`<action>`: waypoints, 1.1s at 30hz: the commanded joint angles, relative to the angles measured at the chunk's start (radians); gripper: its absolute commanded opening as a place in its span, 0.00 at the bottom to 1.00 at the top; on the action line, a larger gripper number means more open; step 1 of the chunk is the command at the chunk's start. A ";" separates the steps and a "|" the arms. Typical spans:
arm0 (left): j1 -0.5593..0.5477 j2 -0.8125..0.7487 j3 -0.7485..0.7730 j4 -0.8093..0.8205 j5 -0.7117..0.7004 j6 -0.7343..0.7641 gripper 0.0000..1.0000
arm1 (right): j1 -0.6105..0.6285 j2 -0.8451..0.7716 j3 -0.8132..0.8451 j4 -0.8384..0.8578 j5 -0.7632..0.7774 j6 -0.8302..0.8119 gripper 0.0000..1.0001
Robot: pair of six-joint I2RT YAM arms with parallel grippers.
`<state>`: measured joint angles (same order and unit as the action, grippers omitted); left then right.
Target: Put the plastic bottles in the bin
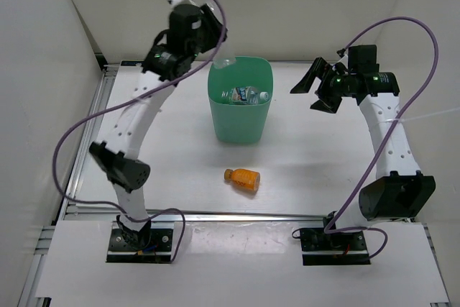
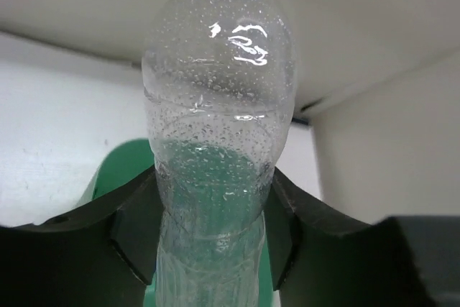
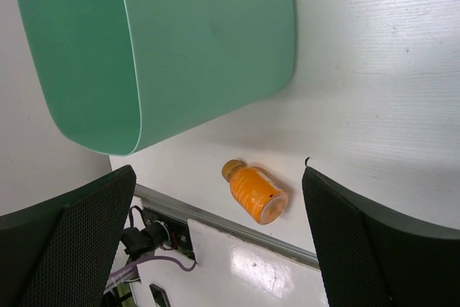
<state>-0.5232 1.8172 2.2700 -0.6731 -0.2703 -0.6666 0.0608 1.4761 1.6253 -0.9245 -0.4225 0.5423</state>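
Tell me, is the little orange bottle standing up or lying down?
Lying down: the short orange plastic bottle rests on its side on the white table, outside the tall mint-green plastic bin.

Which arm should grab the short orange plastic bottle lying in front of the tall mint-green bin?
Right. The right gripper is open and empty, with the short orange plastic bottle in its wrist view. The left gripper is releasing a clear plastic bottle at the rim of the mint-green bin.
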 commanded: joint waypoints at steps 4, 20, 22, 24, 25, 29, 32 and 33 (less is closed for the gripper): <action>-0.052 0.064 -0.024 -0.040 0.083 0.027 0.87 | -0.022 -0.056 -0.014 0.018 -0.002 -0.014 1.00; -0.052 -0.631 -0.899 -0.100 -0.424 0.021 1.00 | 0.639 -0.208 -0.264 0.029 0.402 -0.283 0.99; -0.052 -0.706 -1.053 -0.100 -0.451 0.010 1.00 | 0.747 -0.171 -0.314 0.038 0.477 -0.295 0.98; -0.041 -0.803 -1.141 -0.100 -0.463 0.010 1.00 | 0.882 -0.099 -0.334 0.038 0.539 -0.321 0.95; -0.041 -0.834 -1.217 -0.100 -0.463 0.010 1.00 | 0.917 -0.070 -0.346 0.038 0.588 -0.330 0.93; -0.041 -0.993 -1.362 -0.143 -0.463 -0.013 1.00 | 1.036 0.117 -0.346 0.061 0.709 -0.343 0.88; -0.041 -1.045 -1.403 -0.189 -0.454 -0.039 1.00 | 1.045 0.185 -0.337 0.108 0.692 -0.369 0.88; -0.041 -1.067 -1.403 -0.222 -0.440 -0.039 1.00 | 1.045 0.197 -0.337 0.118 0.683 -0.380 0.88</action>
<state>-0.5682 0.8143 0.8627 -0.8482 -0.6964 -0.6762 1.1049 1.6669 1.2877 -0.8593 0.1852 0.2115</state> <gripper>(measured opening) 0.998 0.884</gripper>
